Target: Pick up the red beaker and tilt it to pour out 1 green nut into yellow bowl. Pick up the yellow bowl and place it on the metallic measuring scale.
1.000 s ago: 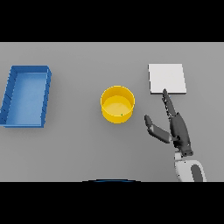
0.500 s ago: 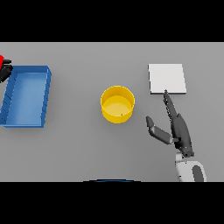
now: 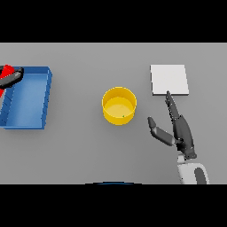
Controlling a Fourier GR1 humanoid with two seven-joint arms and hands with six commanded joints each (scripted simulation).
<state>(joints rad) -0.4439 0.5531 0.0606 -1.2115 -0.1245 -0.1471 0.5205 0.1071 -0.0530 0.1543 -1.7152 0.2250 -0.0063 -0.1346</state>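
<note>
Head view: a blue tray (image 3: pixel 26 122) is seen at left, the metallic measuring scale (image 3: pixel 169 79) upper right, the yellow bowl (image 3: pixel 119 105) at centre. Right hand (image 3: pixel 179 131), fingers straight, holds nothing. Left hand (image 3: pixel 9 78) is clasped on the red beaker (image 3: pixel 5 71) at the left edge.

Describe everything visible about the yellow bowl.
The bowl is a bright yellow, round, straight-walled container with a plastic look, standing upright on the grey table near the middle. It is open at the top, and a tiny green speck, probably the nut, lies on its floor near the front wall. Nothing touches it: the right hand is off to its right, fingers straight, and the scale lies farther back on the right.
</note>
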